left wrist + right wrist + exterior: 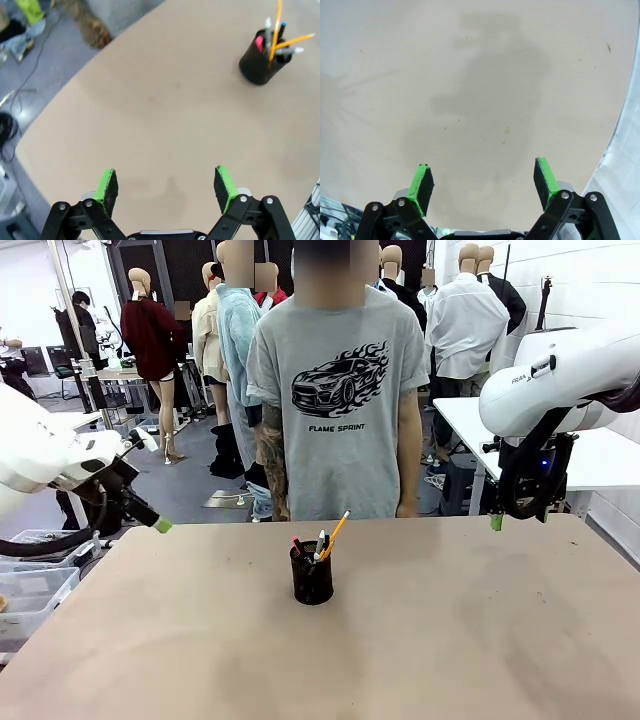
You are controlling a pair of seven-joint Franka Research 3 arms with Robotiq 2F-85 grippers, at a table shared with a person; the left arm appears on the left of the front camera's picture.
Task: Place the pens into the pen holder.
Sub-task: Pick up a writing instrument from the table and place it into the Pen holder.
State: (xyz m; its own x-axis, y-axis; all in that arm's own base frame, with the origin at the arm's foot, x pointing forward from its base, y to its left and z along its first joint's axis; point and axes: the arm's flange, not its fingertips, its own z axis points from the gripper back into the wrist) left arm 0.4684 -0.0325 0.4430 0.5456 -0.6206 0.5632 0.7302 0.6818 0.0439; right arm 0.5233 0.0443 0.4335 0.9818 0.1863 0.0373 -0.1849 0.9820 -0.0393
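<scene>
Front view: black mesh pen holder [312,580] stands upright mid-table [450,640], pens [322,541] inside it, tips sticking out, yellow-orange one leaning right. Person in grey T-shirt [340,390] stands at far edge. Left gripper [160,525] above the table's far left corner, right gripper [520,520] above far right edge, both well apart from holder. Left wrist view: left gripper [167,186] fingers spread, nothing between, holder [261,62] far off. Right wrist view: right gripper [483,185] spread wide over bare tabletop.

A wide, light-brown, matte tabletop [480,640] is carrying 1 small black mesh cylindrical pen holder [312,580] standing upright near its middle, with faint smudges showing on the surface.
</scene>
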